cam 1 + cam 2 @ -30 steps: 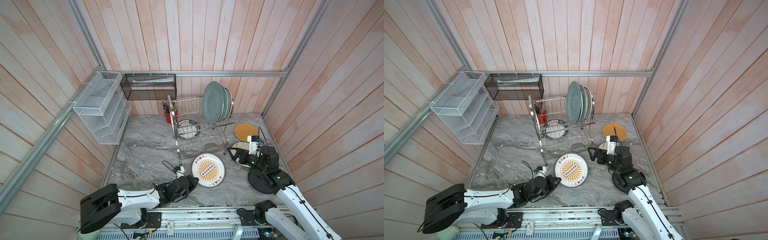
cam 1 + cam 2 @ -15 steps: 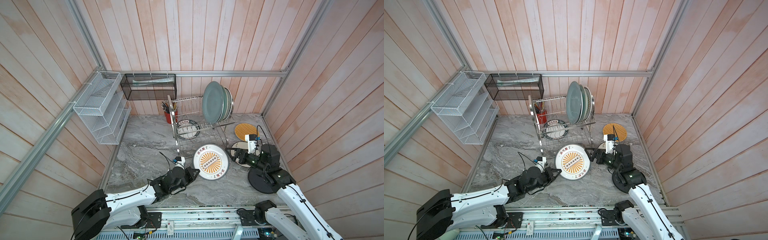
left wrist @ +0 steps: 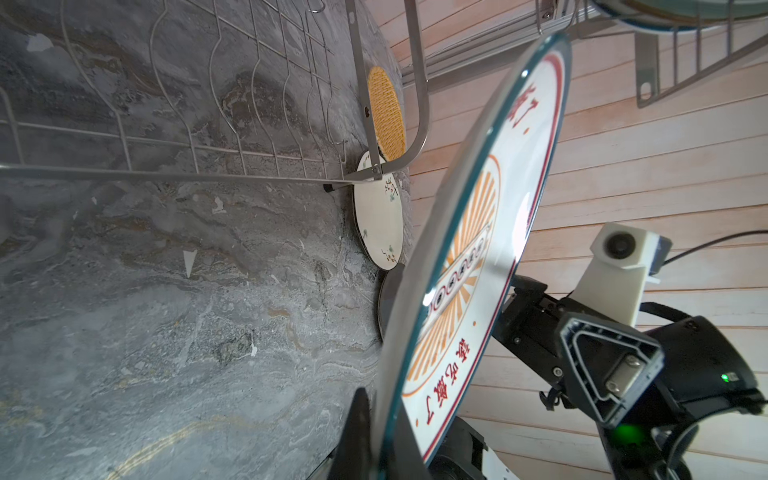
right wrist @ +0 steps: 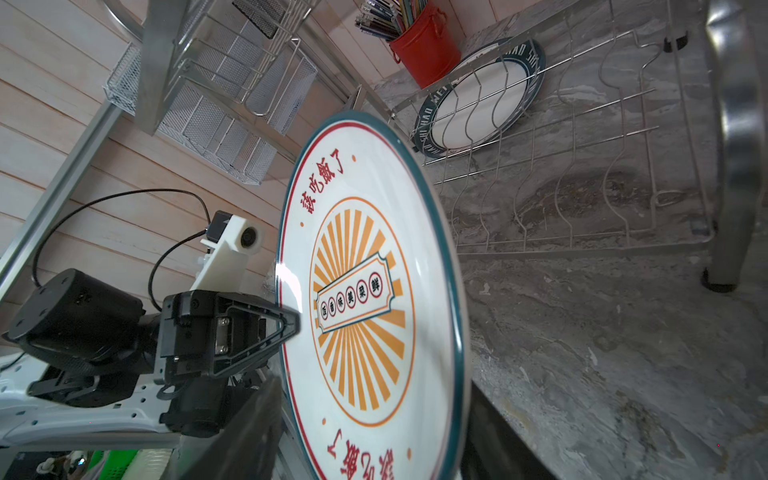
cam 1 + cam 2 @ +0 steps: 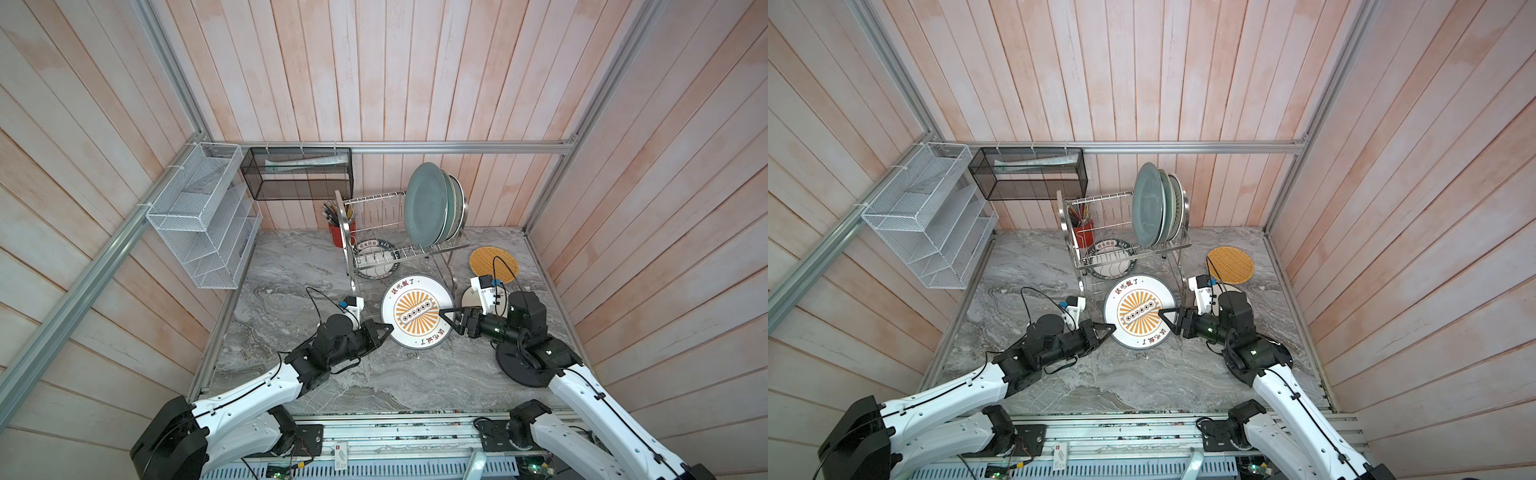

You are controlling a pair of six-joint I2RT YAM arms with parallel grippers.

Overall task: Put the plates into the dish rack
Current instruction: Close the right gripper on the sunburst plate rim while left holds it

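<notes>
Steel two-tier wire rack (image 5: 343, 216) standing at the back wall. Three plates stand on edge at the right end of its upper tier, the blue-grey plate (image 5: 424, 203) foremost. A dark-rimmed white plate (image 5: 374, 266) is at the lower tier. The sunburst plate (image 5: 417, 312) is raised and tilted just before the rack. To the right, flat on the table, are a woven disc (image 5: 494, 264), a floral plate (image 3: 380, 212) and a black plate (image 5: 515, 365).

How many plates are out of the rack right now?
3: sunburst plate in the left gripper; cream floral plate and black plate on the table under the right arm. The woven disc isn't counted.
</notes>
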